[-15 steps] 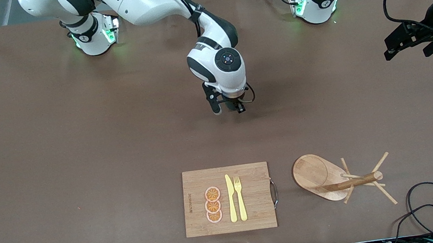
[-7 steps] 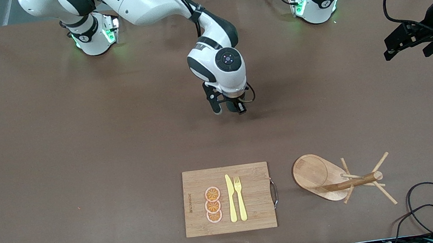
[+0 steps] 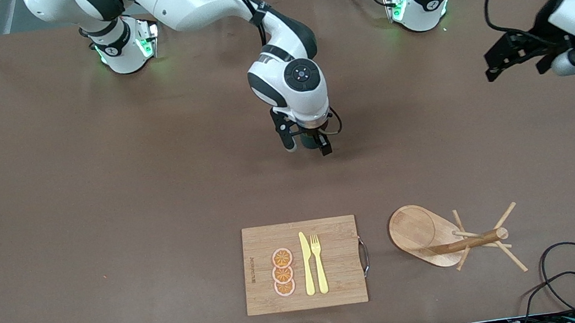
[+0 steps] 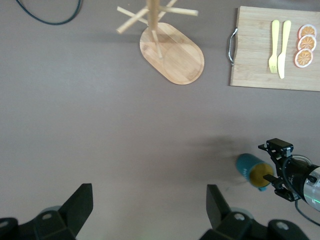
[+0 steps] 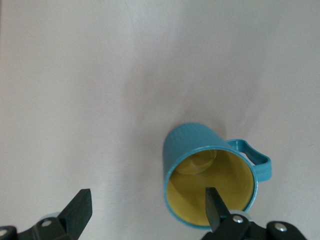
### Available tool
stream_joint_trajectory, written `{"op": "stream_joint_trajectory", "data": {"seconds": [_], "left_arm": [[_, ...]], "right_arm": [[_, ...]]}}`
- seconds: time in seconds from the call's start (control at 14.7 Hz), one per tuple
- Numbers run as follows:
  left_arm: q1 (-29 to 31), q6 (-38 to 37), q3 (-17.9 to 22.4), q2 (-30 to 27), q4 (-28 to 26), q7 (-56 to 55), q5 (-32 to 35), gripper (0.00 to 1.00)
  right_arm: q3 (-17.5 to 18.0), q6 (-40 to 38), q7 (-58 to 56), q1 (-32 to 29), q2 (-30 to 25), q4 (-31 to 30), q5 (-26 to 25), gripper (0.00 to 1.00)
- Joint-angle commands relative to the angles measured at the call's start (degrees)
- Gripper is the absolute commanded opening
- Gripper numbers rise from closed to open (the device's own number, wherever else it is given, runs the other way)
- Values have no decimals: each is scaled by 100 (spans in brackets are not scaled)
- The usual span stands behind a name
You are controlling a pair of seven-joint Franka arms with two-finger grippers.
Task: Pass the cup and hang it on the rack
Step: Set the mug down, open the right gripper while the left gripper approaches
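The right gripper [image 5: 147, 202] is low over the table, fingers wide, one tip apparently inside the teal mug [image 5: 200, 145] and one outside, probably just letting go of its wall. The mug stands farther from the front camera than the mug tree [image 3: 445, 241], toward the right arm's end. The left gripper [image 4: 149, 202], fingers wide, moves in over bare table, likely for the handover.

Matt brown bench [image 3: 105, 208], soft and slightly cloth-like, no shine. Pale wooden rack [image 3: 430, 234] with visible grain and a smooth satin finish. Bamboo-look cutting board [image 3: 301, 265], striped grain, thin metal handle at one end. Glossy teal cup [image 5: 210, 170], faintly ribbed outside, smooth mustard-yellow inside. Yellow plastic-looking knife [image 3: 306, 263] and fork [image 3: 318, 263]. Matt black right gripper [image 3: 308, 145]; shiny white arm shells.
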Motion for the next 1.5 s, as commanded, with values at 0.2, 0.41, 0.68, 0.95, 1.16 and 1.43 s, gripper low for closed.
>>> {"op": "stream_joint_trajectory", "data": {"seconds": [0.2, 0.41, 0.68, 0.95, 1.16, 1.43], "left_arm": [[-17, -81, -1080, 11, -203, -1808, 452, 100], [-17, 76, -1616, 3, -580, -2749, 524, 100], [0, 630, -2460, -50, -1213, -4181, 988, 100], [0, 1228, -3076, -68, -1863, -5475, 1287, 100], [0, 1693, -3507, -42, -2381, -6256, 1666, 100], [-508, 2414, -3692, 229, -3067, -7478, 2358, 100]], "right_arm": [[287, -1155, -2217, -853, -977, -124, 105, 100], [199, -1877, -4002, -932, -1584, -413, -603, 100], [190, -1922, -5822, -1291, -2313, -1177, -1063, 100], [199, -1904, -7510, -1923, -3113, -1925, -1293, 100], [208, -1879, -8469, -2468, -3736, -2529, -1293, 100], [208, -1878, -9893, -3391, -4432, -3104, -1231, 100]]}}
